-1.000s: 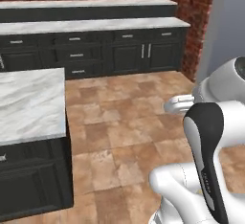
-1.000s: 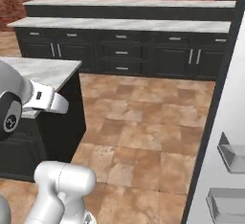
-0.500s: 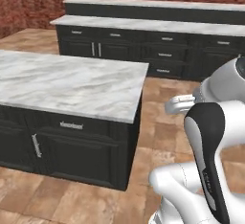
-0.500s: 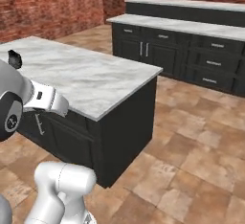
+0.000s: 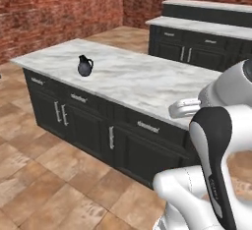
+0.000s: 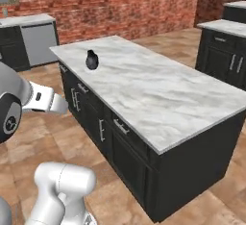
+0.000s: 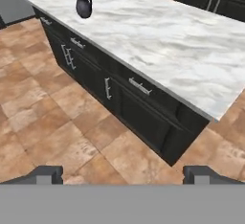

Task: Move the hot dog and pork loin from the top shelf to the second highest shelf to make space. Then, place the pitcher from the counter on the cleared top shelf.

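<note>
One dark pitcher (image 5: 85, 66) (image 6: 92, 60) (image 7: 83, 4) stands upright, long axis vertical, on the marble desk (image 5: 138, 79) (image 6: 158, 94) (image 7: 182, 41) near its far end; handle points right in the left base view. Arm is folded close to the base w/ hand (image 7: 123, 174) held above the tiled floor (image 7: 57, 132), well apart from the pitcher. Hand's fingertips (image 7: 45, 173) are spread wide, nothing between them.

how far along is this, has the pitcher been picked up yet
Not yet. The pitcher stands upright on the marble island counter, near its far end, untouched. The gripper is open and holds nothing, hanging over the floor short of the island. No shelf, hot dog or pork loin is in sight, so whether those were moved cannot be told. Left: at least reaching the pitcher, grasping it and shelving it.
</note>
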Robot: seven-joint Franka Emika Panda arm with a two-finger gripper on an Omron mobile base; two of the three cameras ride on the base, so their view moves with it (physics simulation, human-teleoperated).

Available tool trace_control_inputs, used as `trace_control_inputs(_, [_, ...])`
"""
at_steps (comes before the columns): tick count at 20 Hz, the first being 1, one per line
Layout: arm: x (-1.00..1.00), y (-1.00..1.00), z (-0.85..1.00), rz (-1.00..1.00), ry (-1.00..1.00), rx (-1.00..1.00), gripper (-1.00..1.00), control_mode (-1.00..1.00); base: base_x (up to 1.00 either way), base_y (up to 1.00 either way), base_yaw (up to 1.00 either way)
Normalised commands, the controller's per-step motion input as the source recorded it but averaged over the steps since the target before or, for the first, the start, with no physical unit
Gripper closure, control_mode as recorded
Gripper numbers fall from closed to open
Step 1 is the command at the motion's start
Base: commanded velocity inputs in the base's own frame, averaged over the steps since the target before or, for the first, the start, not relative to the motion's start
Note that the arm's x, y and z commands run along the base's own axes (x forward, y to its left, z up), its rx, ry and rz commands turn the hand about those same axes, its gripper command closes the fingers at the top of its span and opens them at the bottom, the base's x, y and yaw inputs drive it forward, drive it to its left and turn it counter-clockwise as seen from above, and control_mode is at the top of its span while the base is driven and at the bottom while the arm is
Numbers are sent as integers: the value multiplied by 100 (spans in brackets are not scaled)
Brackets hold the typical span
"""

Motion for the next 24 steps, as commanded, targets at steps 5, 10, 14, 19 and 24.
trace_control_inputs(5, [0,0,0,0,0,0,-100,100,93,2,40])
trace_control_inputs(10, [0,0,0,0,0,0,-100,100,88,18,27])
trace_control_inputs(14, [0,0,0,0,0,0,-100,100,71,36,18])
trace_control_inputs(19, [0,0,0,0,0,0,-100,100,80,23,13])
trace_control_inputs(24, [0,0,0,0,0,0,-100,100,81,0,8])
